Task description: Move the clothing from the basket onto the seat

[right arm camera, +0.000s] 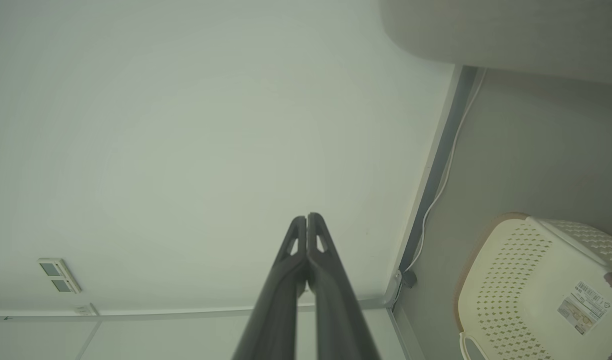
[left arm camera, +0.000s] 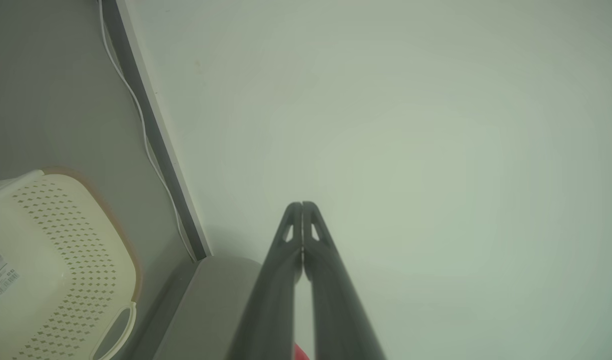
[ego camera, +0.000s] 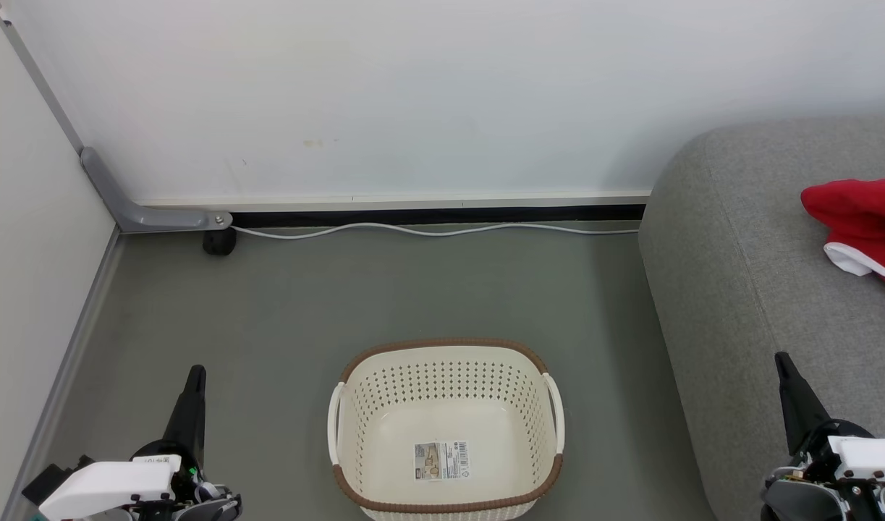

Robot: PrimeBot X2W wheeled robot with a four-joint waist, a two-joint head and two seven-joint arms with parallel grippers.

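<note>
My left claw (ego camera: 195, 376) is closed, its two dark fingers pressed together with nothing between them. Through the left wrist camera the tips (left arm camera: 302, 206) meet against the pale wall (left arm camera: 436, 125). My right claw (ego camera: 782, 359) is shut the same way and holds nothing. Both point up the head view, one on each side of the laundry basket (ego camera: 446, 343) and apart from it.

The basket stands upright on the grey floor (ego camera: 283, 304), mouth up. Its long axis runs across the head view with a handle at each end, and its bare bottom shows a paper label (ego camera: 441, 461). Its near rim reaches the picture's bottom edge.

The red clothing (ego camera: 865, 213) lies on the grey sofa (ego camera: 739, 253) at my right, well apart from the basket. The right edge cuts it off, so I cannot tell its full extent or long axis. Its white-banded end points down toward me.
</note>
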